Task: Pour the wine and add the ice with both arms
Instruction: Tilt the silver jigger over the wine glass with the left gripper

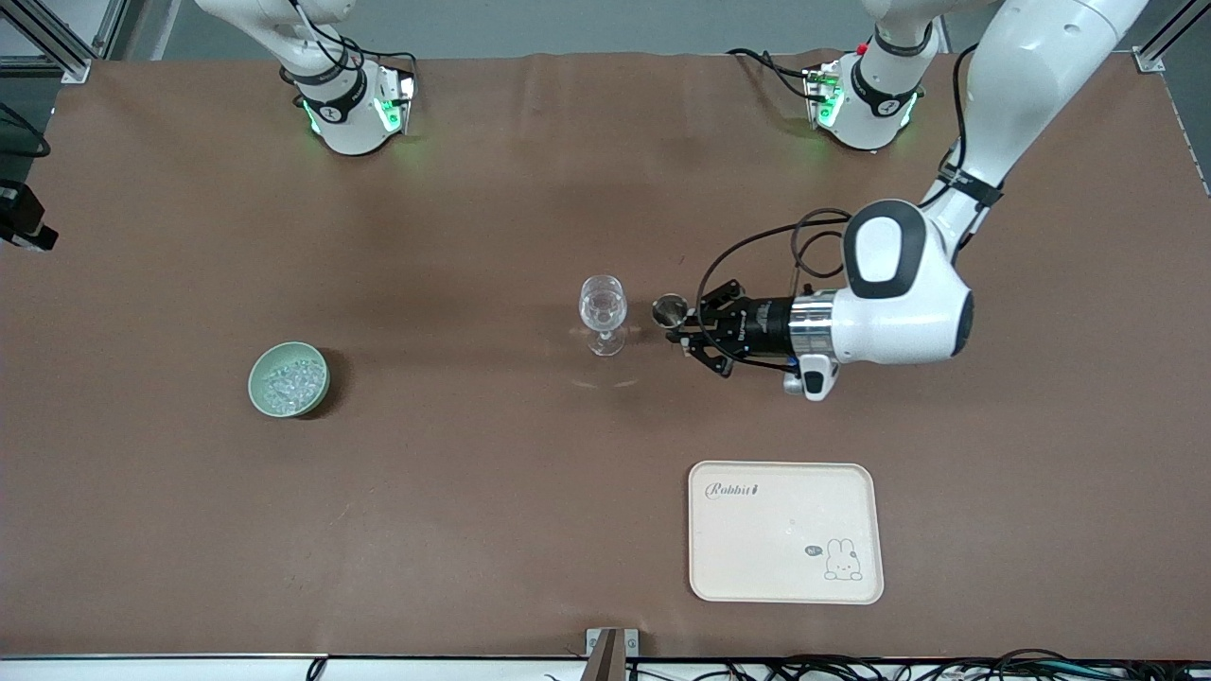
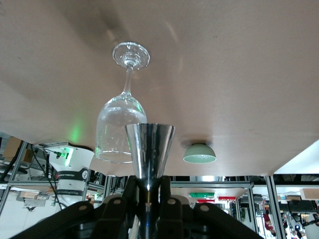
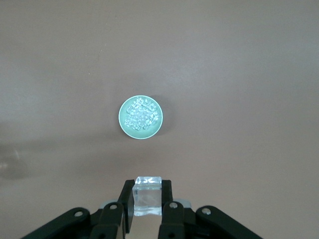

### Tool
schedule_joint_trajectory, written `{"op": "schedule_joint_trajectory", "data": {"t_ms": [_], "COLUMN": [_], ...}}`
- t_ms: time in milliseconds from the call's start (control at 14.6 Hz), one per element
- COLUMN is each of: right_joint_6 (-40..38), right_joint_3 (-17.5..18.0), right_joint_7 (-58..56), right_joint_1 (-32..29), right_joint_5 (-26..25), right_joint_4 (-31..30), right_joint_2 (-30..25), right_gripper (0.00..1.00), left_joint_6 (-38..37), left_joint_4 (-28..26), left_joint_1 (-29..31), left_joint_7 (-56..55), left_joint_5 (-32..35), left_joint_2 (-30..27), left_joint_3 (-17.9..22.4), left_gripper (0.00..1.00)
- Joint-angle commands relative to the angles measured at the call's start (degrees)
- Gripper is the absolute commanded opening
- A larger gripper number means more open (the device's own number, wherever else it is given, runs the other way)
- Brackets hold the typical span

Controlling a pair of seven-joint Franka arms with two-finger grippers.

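My left gripper (image 1: 685, 326) is shut on the steel jigger (image 1: 671, 311) at its narrow waist and holds it upright, just beside the clear stemmed glass (image 1: 603, 315) at about rim height. In the left wrist view the jigger (image 2: 149, 149) stands between my black fingers (image 2: 130, 191), with the glass (image 2: 122, 129) close by. My right gripper (image 3: 148, 185) is shut on a clear ice cube (image 3: 148, 196), high above the table near the pale green bowl (image 3: 121, 118) of ice chunks (image 3: 141, 115). The right gripper is just in the front view, at its far left edge.
The green bowl (image 1: 254, 383) with ice (image 1: 289, 383) stands toward the right arm's end of the table. A cream tray (image 1: 785, 532) with a rabbit print lies nearer the front camera than the glass. Brown table cover all round.
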Motion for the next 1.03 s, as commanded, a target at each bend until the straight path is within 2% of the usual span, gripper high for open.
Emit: {"op": "schedule_joint_trajectory", "data": {"t_ms": [0,960], "right_joint_6": [-0.77,-0.77], "right_joint_3": [-0.13,-0.22], "right_joint_7": [0.59,0.67], "right_joint_1": [0.28,0.55], "right_joint_5": [0.28,0.28], "right_joint_4": [0.61,0.53], "right_joint_2": [0.11,0.11], "right_gripper": [0.01,0.01], "left_joint_6": [1.73,2.61], "left_joint_4": [-1.49,-0.97], "left_joint_1": [-1.60,-7.58], "left_joint_7": [-3.46,-19.81], "left_joint_5": [2.59,20.60], "left_joint_2": [-1.69,-1.34], "left_joint_3": [0.14,-0.04], "left_gripper": [0.00,0.00]}}
